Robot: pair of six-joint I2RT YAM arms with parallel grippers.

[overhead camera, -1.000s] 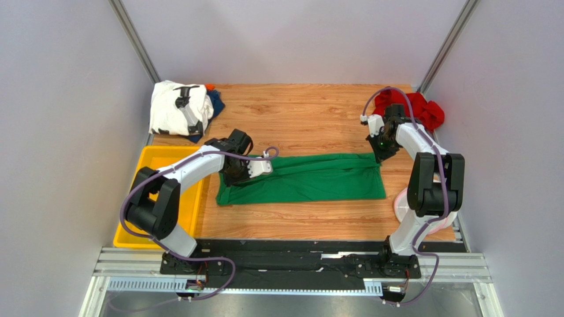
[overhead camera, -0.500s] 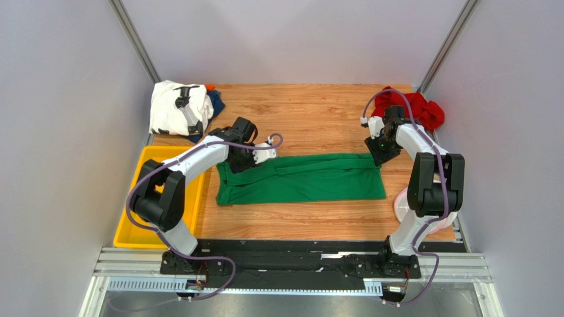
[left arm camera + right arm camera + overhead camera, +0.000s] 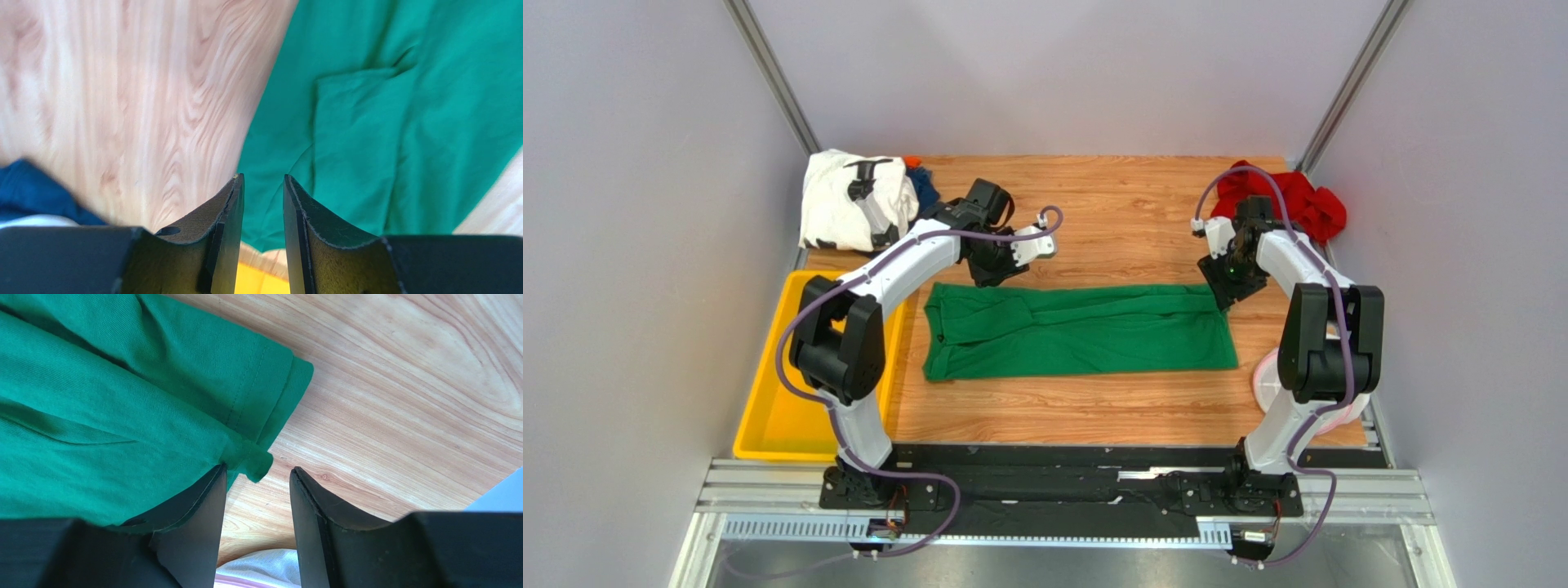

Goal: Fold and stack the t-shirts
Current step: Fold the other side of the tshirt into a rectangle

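Counter: You have a wooden counter filling the middle of the top view, with both arms reaching up from the bottom edge.
Green shirt: Your main piece lies flat on the counter as a long band across the centre of the frame. It is folded lengthways, and in the left wrist view you can see a sleeve folded in over its body.
Yellow tray: It sits at the lower left of the frame, along the counter's left side and just beside the green shirt's left end.
White shirt: You will find it bunched in the upper left corner, black print facing up.
Red shirt: It is a crumpled heap in the upper right corner, partly behind the right arm.
Basket: Only a pink-and-white rim shows at the right of the frame, mostly hidden by the right arm.
Blue shirt: A dark blue edge pokes out just right of the white shirt, touching it.
Left tool: Your jaws stand a narrow gap apart with nothing between them. They hang above the green shirt's left end, near its upper edge.
Right tool: Your jaws are parted and grip nothing. The green shirt's upper right corner lies on the counter beneath the gap.
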